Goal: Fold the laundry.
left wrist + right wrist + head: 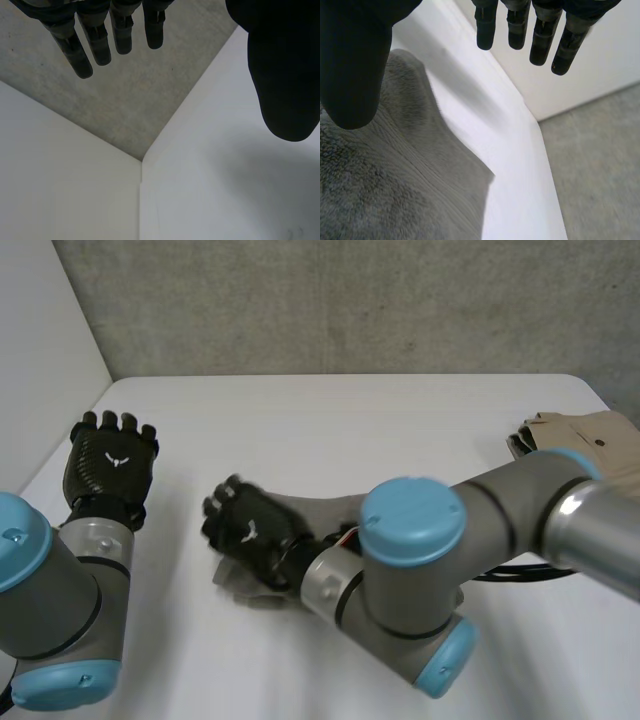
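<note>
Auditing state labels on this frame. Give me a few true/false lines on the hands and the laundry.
1. The right hand is open, with a grey towel under it. True.
2. The left hand clutches the towel. False: it is open over bare table.
3. A beige garment lies at the table's right side, apart from both hands. True.
4. The towel lies beneath the left hand. False: it lies beneath the right hand.

The grey towel [240,590] is mostly hidden under the right hand [250,530]. The beige garment [580,435], far right, is cut off at the edge and partly covered by the right arm [500,505].
</note>
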